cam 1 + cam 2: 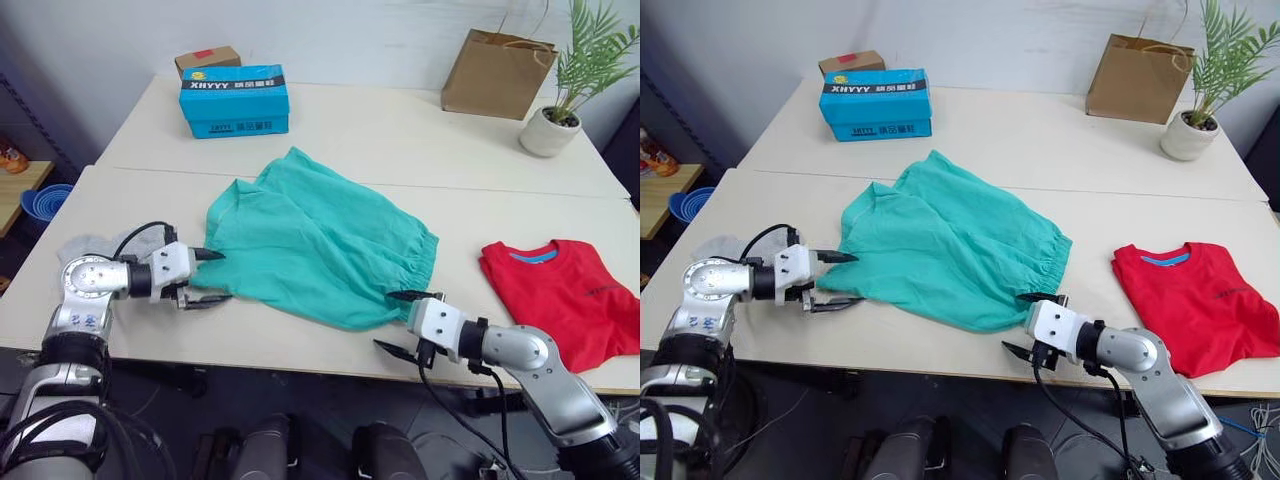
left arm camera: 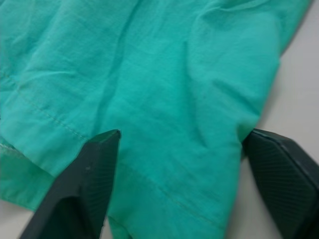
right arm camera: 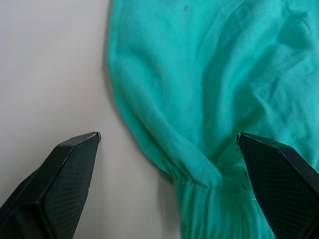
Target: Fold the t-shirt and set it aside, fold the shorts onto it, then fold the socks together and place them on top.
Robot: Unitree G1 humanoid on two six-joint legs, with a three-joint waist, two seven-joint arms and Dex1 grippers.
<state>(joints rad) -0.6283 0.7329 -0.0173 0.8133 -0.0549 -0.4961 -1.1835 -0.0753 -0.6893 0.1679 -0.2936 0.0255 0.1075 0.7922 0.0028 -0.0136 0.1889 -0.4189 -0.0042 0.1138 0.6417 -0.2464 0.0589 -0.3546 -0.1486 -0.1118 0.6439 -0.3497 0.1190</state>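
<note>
With both my left gripper (image 1: 207,277) and right gripper (image 1: 400,322) spread open at the shorts (image 1: 318,243), I risk pinching one layer, skewing the fold.

The right gripper (image 3: 169,137) has its two black fingers (image 3: 60,174) spread wide, tips at about eight and four o'clock. Between them lie the teal-green shorts (image 3: 219,74), wrinkled, on the pale table (image 3: 50,64). The gathered waistband (image 3: 214,204) bunches near six o'clock. The four-o'clock finger overlaps the fabric; the other is over bare table.
</note>
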